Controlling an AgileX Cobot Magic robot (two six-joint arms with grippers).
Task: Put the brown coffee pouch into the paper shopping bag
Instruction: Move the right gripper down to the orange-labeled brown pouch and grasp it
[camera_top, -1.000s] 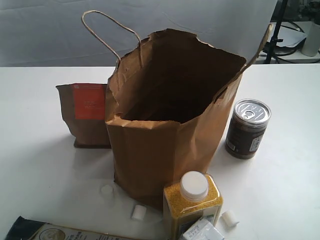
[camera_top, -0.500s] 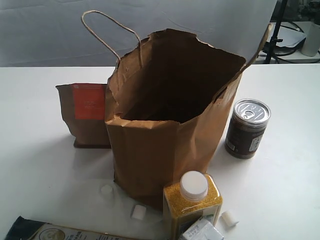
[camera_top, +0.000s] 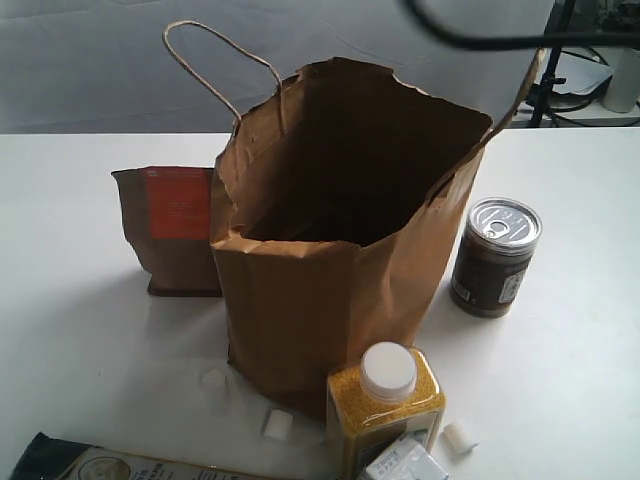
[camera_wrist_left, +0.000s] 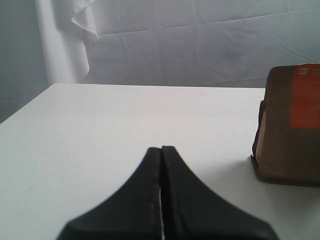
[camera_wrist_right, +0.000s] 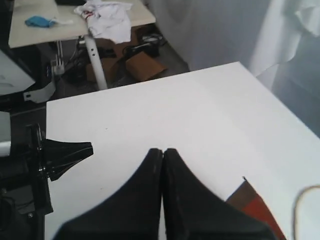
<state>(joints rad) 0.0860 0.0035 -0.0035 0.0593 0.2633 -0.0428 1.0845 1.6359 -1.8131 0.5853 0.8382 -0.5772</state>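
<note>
The brown coffee pouch (camera_top: 175, 230) stands upright on the white table, its orange-red label facing out, just left of and behind the paper shopping bag (camera_top: 330, 260). The bag stands open and looks empty inside. In the left wrist view my left gripper (camera_wrist_left: 161, 148) is shut with nothing in it, well above the table, and the pouch (camera_wrist_left: 292, 125) is off to one side, apart from it. My right gripper (camera_wrist_right: 163, 150) is shut and empty, high above the table, with a corner of the pouch (camera_wrist_right: 255, 206) beside it. Neither gripper shows in the exterior view.
A dark brown can (camera_top: 495, 257) with a silver lid stands right of the bag. In front are a yellow bottle (camera_top: 385, 405) with a white cap, a dark flat package (camera_top: 90, 462) and small white pieces (camera_top: 277, 424). A thin dark cable (camera_top: 480, 40) crosses the top.
A thin dark cable has come into the top right of the exterior view. The pouch, bag and other items have not moved.
</note>
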